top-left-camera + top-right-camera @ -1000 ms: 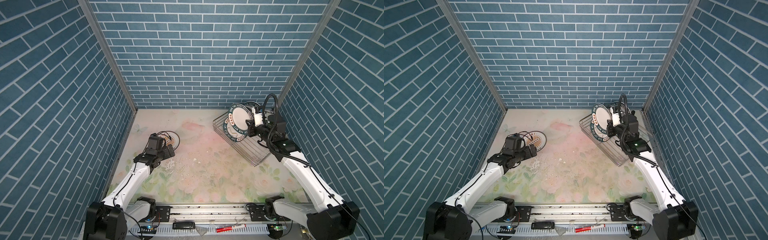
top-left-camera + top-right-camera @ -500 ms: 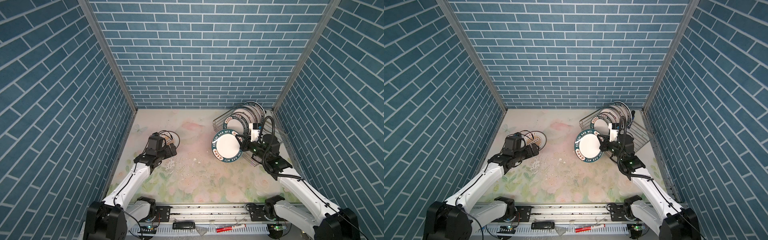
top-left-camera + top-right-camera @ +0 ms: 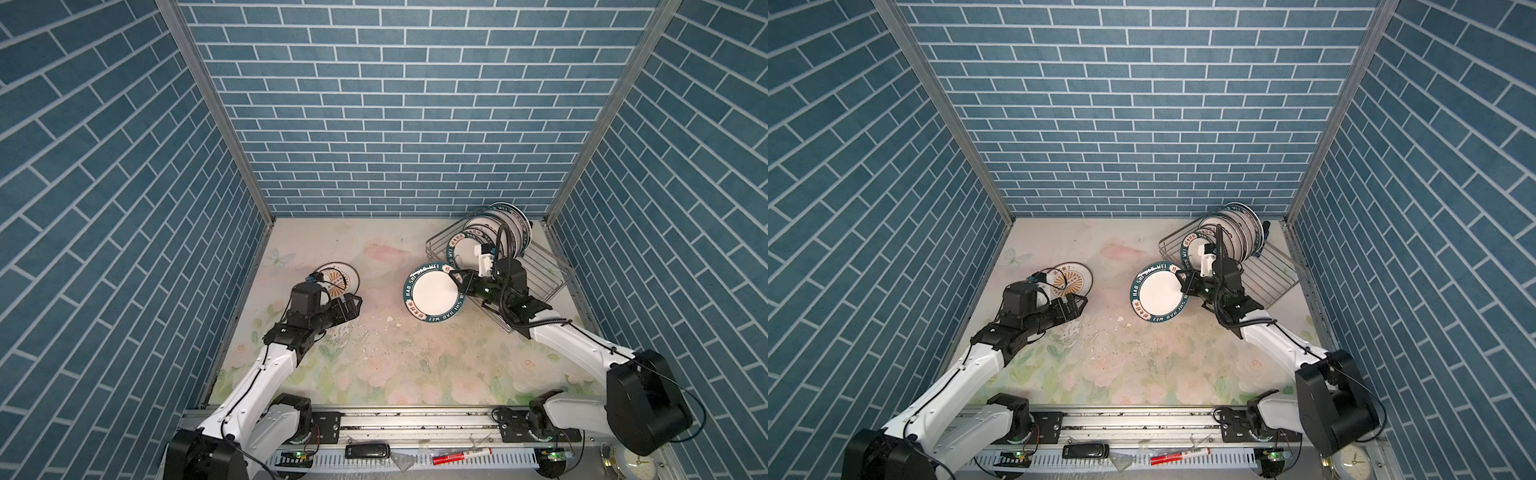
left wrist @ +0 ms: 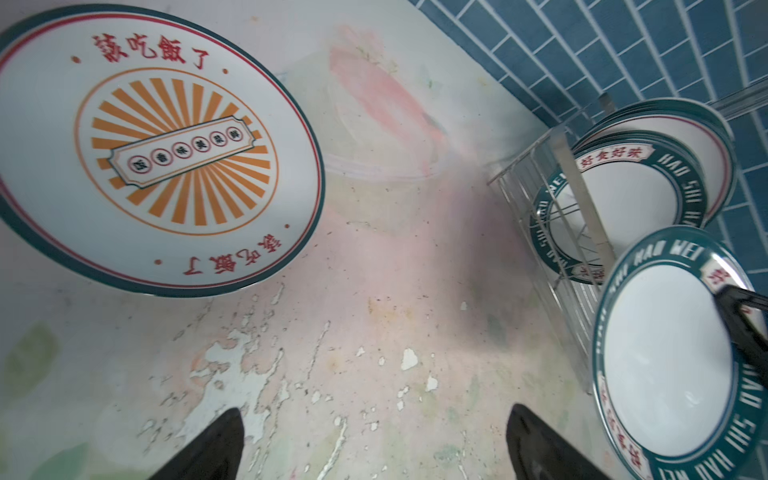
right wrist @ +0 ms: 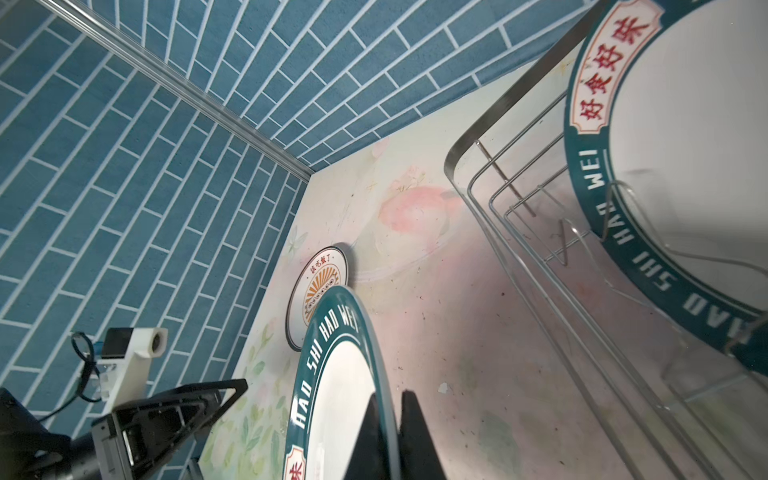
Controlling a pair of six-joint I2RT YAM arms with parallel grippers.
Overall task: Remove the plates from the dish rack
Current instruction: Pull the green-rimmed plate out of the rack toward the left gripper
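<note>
Plate (image 3: 432,297) held just clear of dish rack (image 3: 544,270), its rim clamped in right gripper (image 3: 457,279).
Next move, likely: carry it left to the other gripper, to hand it over; left gripper (image 3: 355,305) hangs spread wide and empty beside sunburst plate (image 3: 338,274).

On teal plate (image 3: 432,293), white centre was ringed by teal band w/ white lettering. The sunburst plate (image 4: 158,145) was printed orange, w/ red chars & dark rim. The rack (image 3: 548,272) was silver; walls (image 3: 395,104) blue brick; table (image 3: 395,365) pale floral.
</note>
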